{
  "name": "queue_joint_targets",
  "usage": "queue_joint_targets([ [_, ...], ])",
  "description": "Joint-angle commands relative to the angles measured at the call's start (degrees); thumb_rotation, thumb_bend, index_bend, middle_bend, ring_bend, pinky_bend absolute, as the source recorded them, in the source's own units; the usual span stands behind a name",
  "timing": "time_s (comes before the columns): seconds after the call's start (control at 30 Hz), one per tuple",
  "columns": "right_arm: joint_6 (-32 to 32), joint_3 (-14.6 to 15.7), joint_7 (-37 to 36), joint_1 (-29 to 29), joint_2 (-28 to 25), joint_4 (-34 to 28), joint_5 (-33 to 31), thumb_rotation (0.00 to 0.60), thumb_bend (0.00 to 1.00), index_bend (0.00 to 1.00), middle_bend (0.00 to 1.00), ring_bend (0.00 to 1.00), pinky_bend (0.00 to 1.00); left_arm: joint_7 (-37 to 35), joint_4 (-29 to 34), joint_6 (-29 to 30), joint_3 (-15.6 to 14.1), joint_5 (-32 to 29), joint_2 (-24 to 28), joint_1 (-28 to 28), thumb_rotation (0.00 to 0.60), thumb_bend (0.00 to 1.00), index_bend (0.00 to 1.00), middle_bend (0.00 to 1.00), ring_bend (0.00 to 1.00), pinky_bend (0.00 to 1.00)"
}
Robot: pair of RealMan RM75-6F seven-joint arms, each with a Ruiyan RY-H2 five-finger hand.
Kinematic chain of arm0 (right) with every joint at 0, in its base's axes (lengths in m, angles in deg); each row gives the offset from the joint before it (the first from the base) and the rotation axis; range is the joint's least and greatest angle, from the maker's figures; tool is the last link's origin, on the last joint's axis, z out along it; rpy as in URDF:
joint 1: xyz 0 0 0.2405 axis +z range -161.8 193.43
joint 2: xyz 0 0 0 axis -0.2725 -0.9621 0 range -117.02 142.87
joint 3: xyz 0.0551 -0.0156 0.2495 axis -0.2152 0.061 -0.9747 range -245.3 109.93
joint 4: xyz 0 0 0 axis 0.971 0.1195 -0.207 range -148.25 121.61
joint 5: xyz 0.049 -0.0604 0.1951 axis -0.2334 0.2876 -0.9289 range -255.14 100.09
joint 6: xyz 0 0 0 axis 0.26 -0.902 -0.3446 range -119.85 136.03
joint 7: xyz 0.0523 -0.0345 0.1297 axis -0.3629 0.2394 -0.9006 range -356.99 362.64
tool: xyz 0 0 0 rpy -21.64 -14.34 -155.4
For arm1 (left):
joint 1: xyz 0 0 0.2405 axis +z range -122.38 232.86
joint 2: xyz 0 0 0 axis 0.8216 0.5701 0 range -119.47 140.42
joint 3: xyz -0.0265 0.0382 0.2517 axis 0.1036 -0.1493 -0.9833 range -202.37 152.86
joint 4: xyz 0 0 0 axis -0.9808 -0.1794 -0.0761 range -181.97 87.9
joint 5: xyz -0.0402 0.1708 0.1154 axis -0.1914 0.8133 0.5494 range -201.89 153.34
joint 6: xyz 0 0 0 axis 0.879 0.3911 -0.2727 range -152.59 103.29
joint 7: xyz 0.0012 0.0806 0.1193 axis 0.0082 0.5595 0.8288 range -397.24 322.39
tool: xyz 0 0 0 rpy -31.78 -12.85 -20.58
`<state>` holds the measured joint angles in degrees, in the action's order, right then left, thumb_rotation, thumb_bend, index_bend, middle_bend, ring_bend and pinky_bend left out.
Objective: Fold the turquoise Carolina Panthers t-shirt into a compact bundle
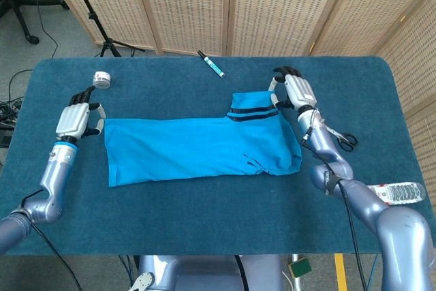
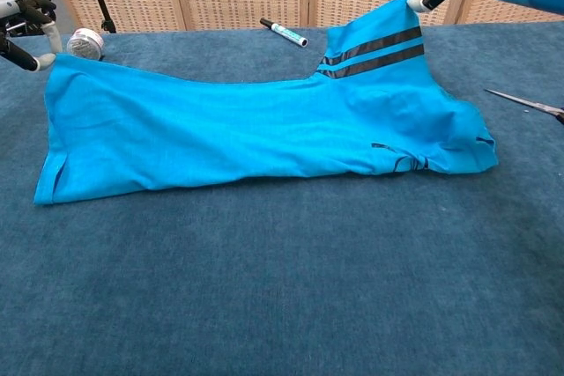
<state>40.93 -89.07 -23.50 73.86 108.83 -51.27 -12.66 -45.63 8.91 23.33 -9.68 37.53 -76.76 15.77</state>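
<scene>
Pinching far corners of the t-shirt (image 1: 197, 148), left hand (image 1: 77, 119) and right hand (image 1: 297, 91) risk uneven tension skewing the fold.

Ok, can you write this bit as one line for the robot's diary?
fold t-shirt | left hand pinches hem corner | right hand pinches striped sleeve | shirt stretched flat

Your table (image 1: 204, 226) is covered in dark blue carpet-like cloth. The turquoise t-shirt (image 1: 197, 148) lies across its middle as a long folded strip, black-striped sleeve toward the far right. Far left sits a small white-lidded tub; at the far edge a marker (image 1: 212, 64). To your right lie scissors (image 1: 336, 134), and a plastic bottle (image 1: 395, 193) near the right edge.
</scene>
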Motion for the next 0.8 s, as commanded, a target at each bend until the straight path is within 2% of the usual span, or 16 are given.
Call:
queue_joint_targets([
  [0.03,-1.5,0.3,-1.4,1.6,2.1,3.5,1.1,0.600,0.52,0.67,0.16,0.00,0.02,1.1,-2.5,0.0,0.2,-0.1,-2.0,-0.9,0.600,0.63,0.82,0.00,0.00,0.00],
  [0.37,-4.0,1.3,-2.7,3.4,5.4,9.7,2.7,0.600,0.52,0.67,0.16,0.00,0.02,3.7,-5.7,-1.7,0.7,-1.8,-4.8,-2.1,0.600,0.63,0.82,0.00,0.00,0.00],
  [0.5,-5.5,2.0,-3.1,4.2,7.5,13.8,3.4,0.600,0.52,0.67,0.16,0.00,0.02,6.7,-9.4,-2.6,1.1,-3.8,-7.4,-2.8,0.600,0.63,0.82,0.00,0.00,0.00],
  [0.8,-7.9,1.9,-3.9,5.9,10.7,21.1,3.6,0.600,0.51,0.68,0.16,0.00,0.02,5.5,-14.0,-2.9,1.5,-3.1,-10.1,-3.2,0.600,0.63,0.82,0.00,0.00,0.00],
])
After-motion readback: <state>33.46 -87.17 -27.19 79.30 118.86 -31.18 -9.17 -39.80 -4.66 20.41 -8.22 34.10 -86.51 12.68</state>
